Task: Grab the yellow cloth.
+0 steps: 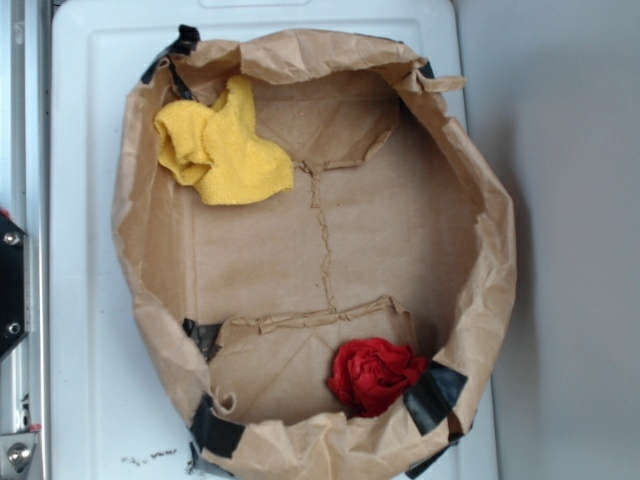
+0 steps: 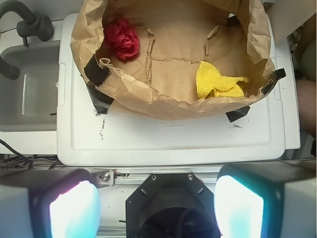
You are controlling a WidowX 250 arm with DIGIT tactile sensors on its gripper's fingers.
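Note:
The yellow cloth (image 1: 220, 145) lies folded in the upper left of the brown paper bag tray (image 1: 480, 200). In the wrist view the yellow cloth (image 2: 215, 81) sits at the near right inside the bag (image 2: 163, 104). A smaller red bunched cloth (image 1: 375, 374) lies at the bag's lower right; in the wrist view it (image 2: 122, 38) is at the far left. My gripper (image 2: 157, 206) is open and empty, its two fingers (image 2: 74, 210) wide apart, high above the robot base and well short of the bag. The gripper does not show in the exterior view.
The bag rests on a white plastic lid (image 1: 90, 300), held with black tape (image 1: 433, 395). A metal rail (image 1: 25, 150) runs along the left. In the wrist view a grey sink (image 2: 27, 94) with a dark faucet (image 2: 29, 22) lies left of the lid.

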